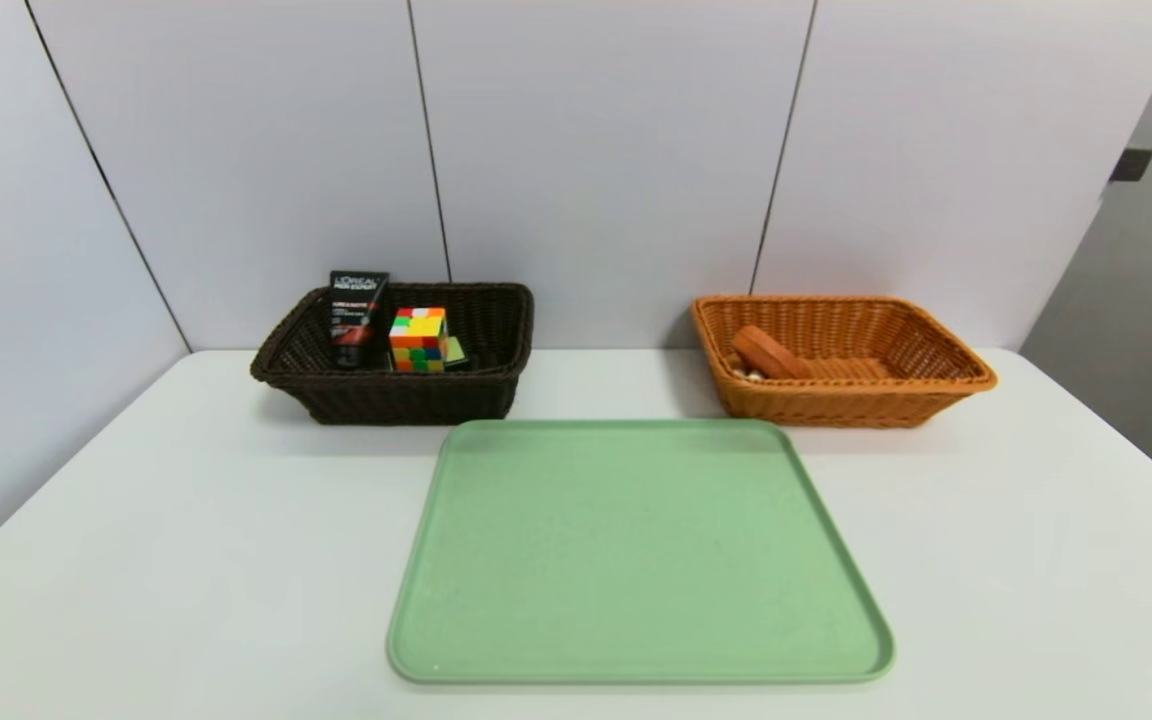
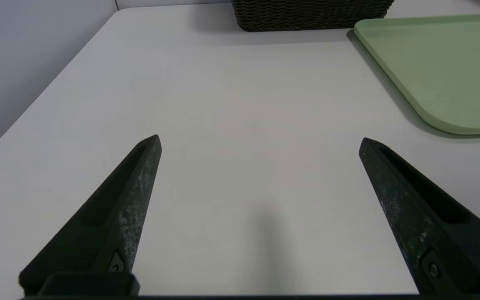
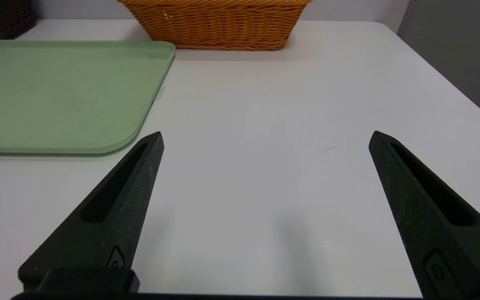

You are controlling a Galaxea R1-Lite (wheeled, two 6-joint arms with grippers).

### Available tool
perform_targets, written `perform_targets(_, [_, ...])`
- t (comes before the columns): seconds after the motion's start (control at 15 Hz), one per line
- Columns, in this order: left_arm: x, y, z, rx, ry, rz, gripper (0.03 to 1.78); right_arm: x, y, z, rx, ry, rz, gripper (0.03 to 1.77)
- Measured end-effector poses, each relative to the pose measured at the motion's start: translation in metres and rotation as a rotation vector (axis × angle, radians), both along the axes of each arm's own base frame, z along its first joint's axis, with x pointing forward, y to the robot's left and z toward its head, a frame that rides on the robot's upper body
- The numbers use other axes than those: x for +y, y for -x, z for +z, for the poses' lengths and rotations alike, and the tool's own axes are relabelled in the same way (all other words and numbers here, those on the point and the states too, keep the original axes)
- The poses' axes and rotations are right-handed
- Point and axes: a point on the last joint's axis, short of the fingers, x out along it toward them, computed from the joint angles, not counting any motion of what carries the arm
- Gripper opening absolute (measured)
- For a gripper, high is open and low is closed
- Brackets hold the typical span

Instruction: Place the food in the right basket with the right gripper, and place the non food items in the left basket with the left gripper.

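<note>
White bench point(image 1: 186, 560) before me, both my left gripper point(image 2: 260, 136) and right gripper point(image 3: 268, 132) gape empty, the sorting seemingly finished: Rubik's cube point(image 1: 419, 340) and L'Oréal tube point(image 1: 355, 315) in the dark wicker basket point(image 1: 406, 400) at eleven o'clock, waffle wedge point(image 1: 769, 353) in the orange-tan one point(image 1: 846, 405) at one.

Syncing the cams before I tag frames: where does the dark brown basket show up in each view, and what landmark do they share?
Head: dark brown basket, back left, beyond the tray's far left corner.
Left wrist: only its lower part, at the picture's upper edge.
Right wrist: just a piece, in the picture's upper left corner.
Shared landmark: green tray.
</note>
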Motion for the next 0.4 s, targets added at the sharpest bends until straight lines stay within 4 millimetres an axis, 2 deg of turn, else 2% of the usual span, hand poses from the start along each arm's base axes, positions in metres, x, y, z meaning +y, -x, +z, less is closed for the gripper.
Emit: perform_targets(0.4, [0.0, 0.0, 0.0, 0.0, 0.0, 0.0, 1.69, 0.0, 0.0, 0.0004, -0.004, -0.017, -0.001, 1.7])
